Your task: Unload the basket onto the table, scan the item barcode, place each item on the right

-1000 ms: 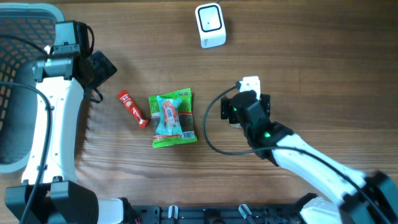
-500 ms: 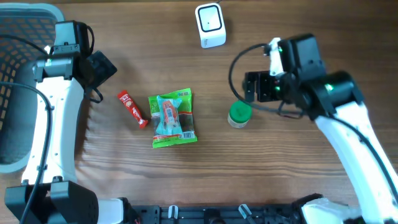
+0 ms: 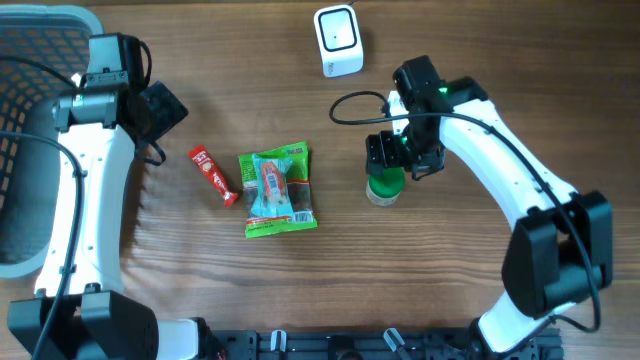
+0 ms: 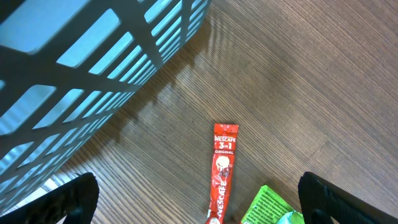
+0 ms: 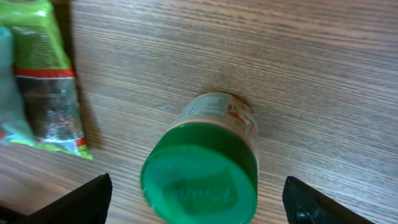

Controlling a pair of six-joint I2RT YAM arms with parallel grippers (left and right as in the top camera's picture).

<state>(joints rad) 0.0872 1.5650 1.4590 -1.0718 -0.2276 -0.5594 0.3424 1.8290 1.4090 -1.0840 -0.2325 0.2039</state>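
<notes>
A small jar with a green lid [image 3: 384,188] stands upright on the wooden table, right of centre. My right gripper [image 3: 396,160] hangs just above it. In the right wrist view the lid [image 5: 199,180] lies between the two black fingertips [image 5: 81,199], which stand wide of it on either side without touching, so the right gripper [image 5: 199,208] is open. No barcode shows on the jar. The white scanner [image 3: 338,40] sits at the back centre. My left gripper [image 3: 165,108] is open near the basket, its wrist view looking down on a red Nescafe stick [image 4: 222,174].
A red Nescafe stick [image 3: 213,175] and a green snack packet [image 3: 278,192] lie left of the jar. A grey slatted basket [image 3: 30,60] fills the far left corner. The right arm's black cable [image 3: 350,100] loops between scanner and jar.
The right arm swung from low over the jar out to the right, leaving the jar standing, then came back over it. Its jaws have narrowed slightly. The left arm has not moved.
</notes>
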